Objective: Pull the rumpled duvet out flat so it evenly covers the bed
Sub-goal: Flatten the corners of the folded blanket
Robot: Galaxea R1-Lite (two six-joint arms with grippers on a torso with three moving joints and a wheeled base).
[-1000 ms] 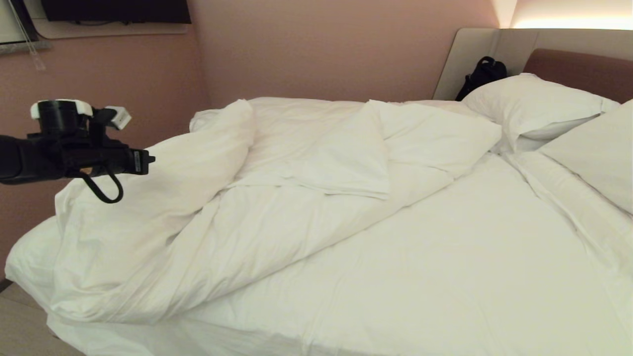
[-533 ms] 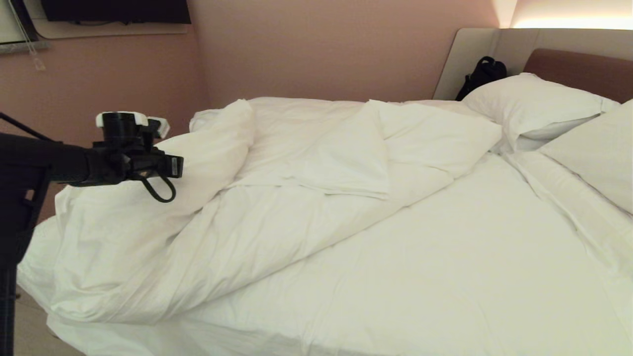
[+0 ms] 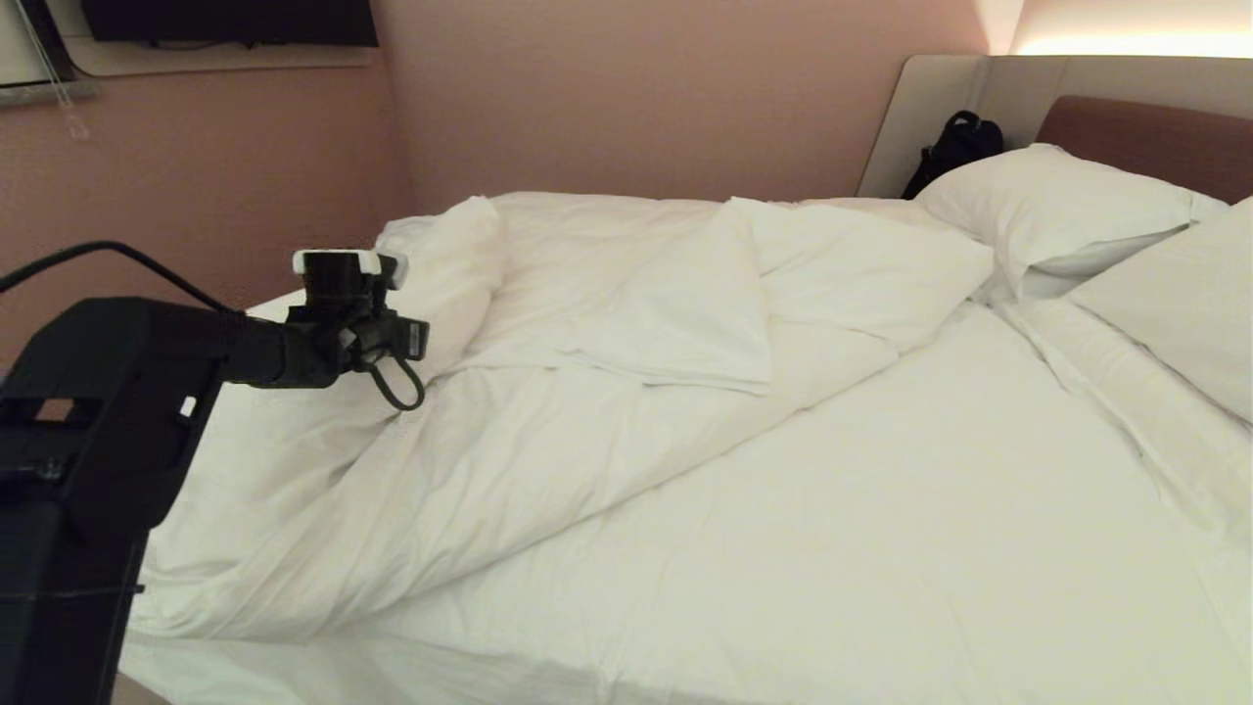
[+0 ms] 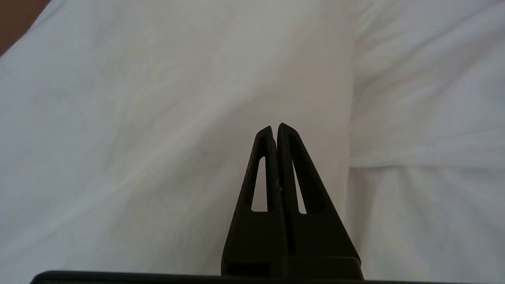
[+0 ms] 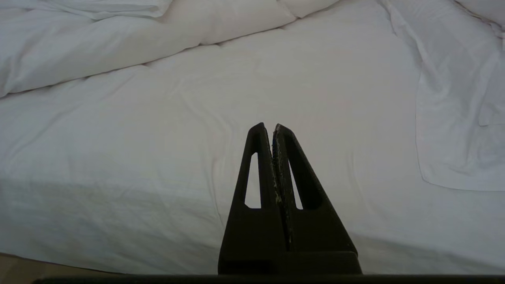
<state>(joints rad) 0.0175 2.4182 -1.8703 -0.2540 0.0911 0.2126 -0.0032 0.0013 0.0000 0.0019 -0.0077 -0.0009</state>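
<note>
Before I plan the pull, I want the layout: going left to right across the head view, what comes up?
Left gripper → bunched duvet → black bag → pillows.

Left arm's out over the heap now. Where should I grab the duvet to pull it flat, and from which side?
Take the duvet at the thick rolled fold bunched along the bed's far-left side, coming down from above. That ridge stands proud, so the fingers can pinch it. The left gripper is shut and must open first. The flatter folded flap offers less to pinch.
</note>
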